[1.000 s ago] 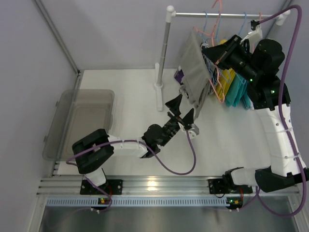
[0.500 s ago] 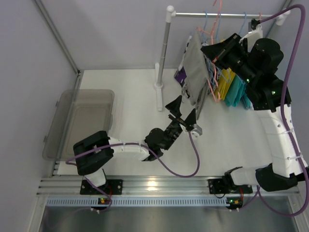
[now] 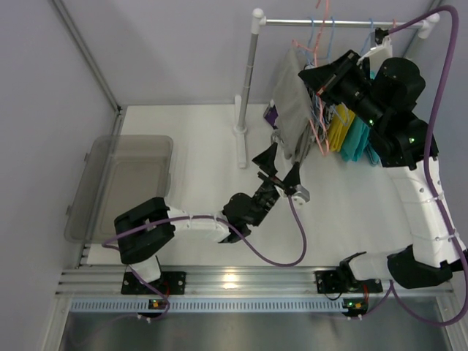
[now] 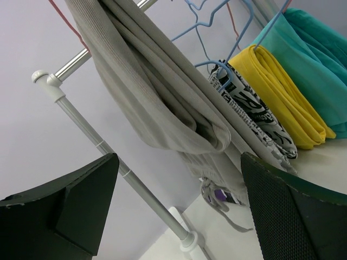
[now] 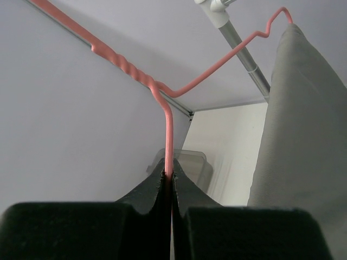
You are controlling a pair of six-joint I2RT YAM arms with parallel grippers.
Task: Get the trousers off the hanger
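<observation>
Grey trousers hang folded over a pink wire hanger under the clothes rail. They also show in the left wrist view and the right wrist view. My right gripper is shut on the pink hanger, high up by the rail. My left gripper is open and empty, just below the trousers' lower edge, its fingers pointing up at them.
Yellow, teal and patterned garments hang on blue hangers behind the trousers. The rail's white post stands left of them. A clear plastic bin sits at the table's left.
My right gripper has pulled the pink hanger and trousers a little left and up along the rail. My left gripper has barely moved, staying open.
</observation>
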